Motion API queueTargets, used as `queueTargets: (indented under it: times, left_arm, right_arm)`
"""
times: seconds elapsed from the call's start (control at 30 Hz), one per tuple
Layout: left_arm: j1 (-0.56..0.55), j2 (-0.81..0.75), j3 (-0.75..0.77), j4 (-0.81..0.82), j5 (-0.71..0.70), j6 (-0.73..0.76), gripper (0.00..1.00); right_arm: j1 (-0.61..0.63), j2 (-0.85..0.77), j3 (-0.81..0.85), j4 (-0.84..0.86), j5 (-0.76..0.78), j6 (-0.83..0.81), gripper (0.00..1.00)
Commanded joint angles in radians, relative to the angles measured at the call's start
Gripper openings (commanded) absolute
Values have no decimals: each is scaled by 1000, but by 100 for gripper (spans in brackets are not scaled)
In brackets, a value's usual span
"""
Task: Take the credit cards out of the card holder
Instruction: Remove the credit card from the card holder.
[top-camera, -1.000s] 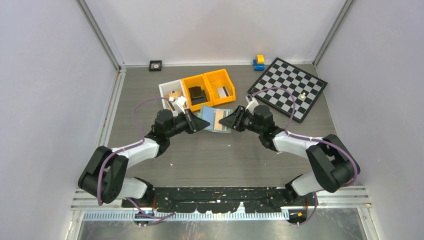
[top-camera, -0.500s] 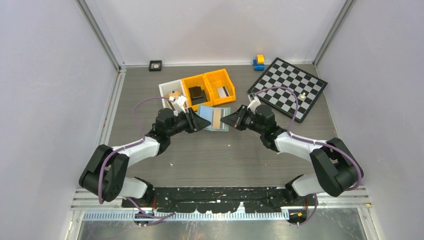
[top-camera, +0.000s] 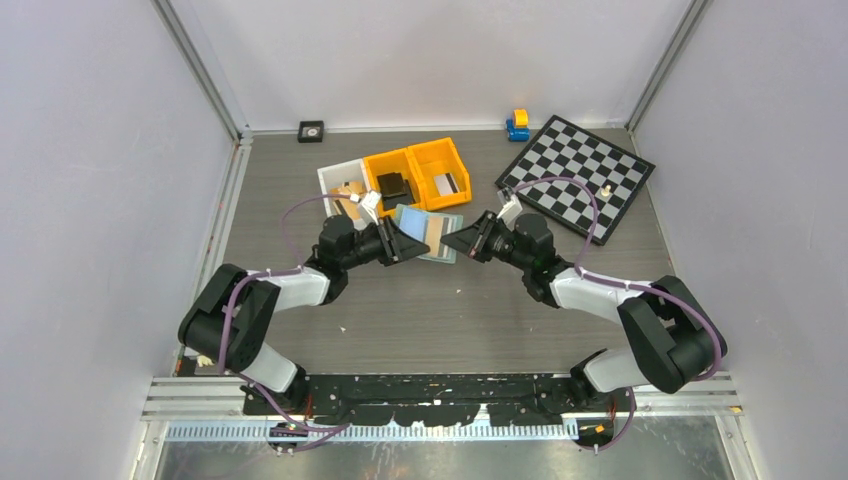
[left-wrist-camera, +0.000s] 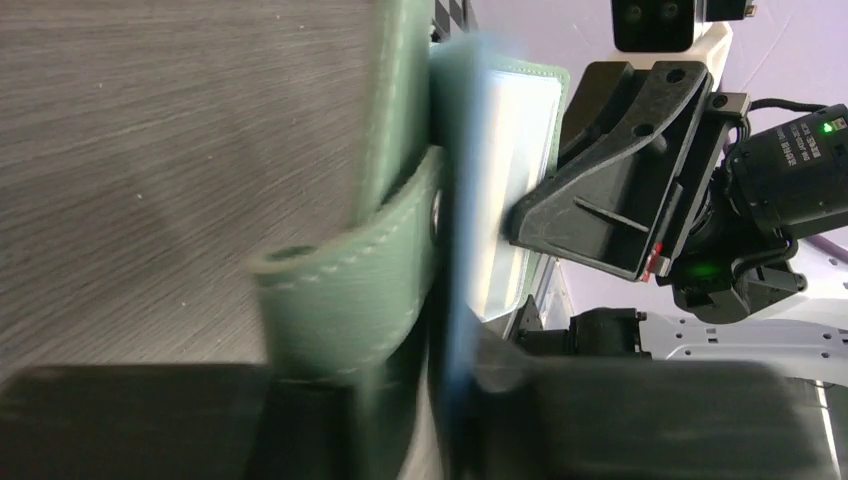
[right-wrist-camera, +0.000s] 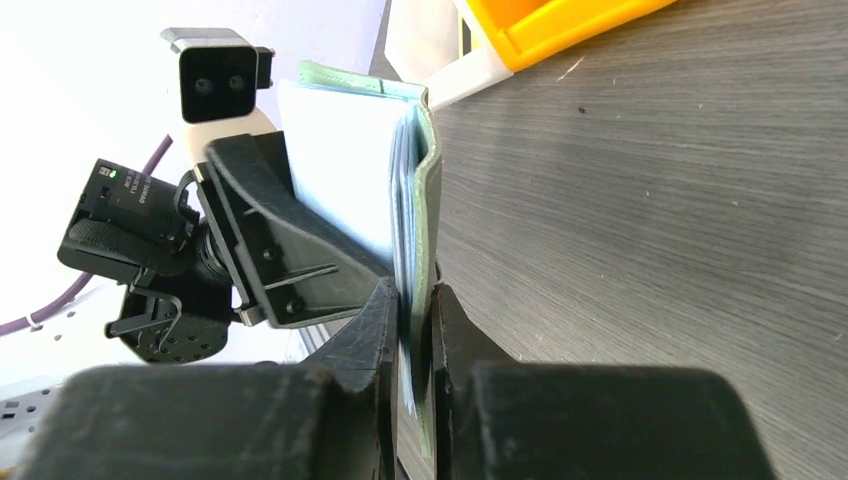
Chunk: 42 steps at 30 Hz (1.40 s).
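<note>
The left gripper (top-camera: 398, 243) straddles the left edge of the card holder (top-camera: 430, 228), its fingers (left-wrist-camera: 130, 420) on either side of the green snap strap (left-wrist-camera: 350, 285) and a clear blue sleeve (left-wrist-camera: 505, 170). Blur hides whether they pinch. The card holder sits half open between both claws, just in front of the orange bins (top-camera: 405, 155). The right gripper (top-camera: 460, 243) is narrowed tight on the opposite edge, clamping the sleeves and green cover. The checkerboard (top-camera: 578, 175) lies far right.
</note>
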Motion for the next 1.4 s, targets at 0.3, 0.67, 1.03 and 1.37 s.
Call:
queueTargets:
  times: [0.3,0.67,1.03,1.37]
  left_arm:
    - [24,-109,-15,32,-42,17,0]
    - [41,-81,-13,41,-36,-4,0]
    - [49,-79,-23,71,-26,-18,0]
    - [50,-90,-26,99,-4,-19,0]
  right_arm:
    - [10,-75,-19,93,10,7,38]
    - [10,-111,-44,118,25,4,40]
    - [9,-92,-37,128,13,3,19]
    - [10,-52,35,-62,52,-44,14]
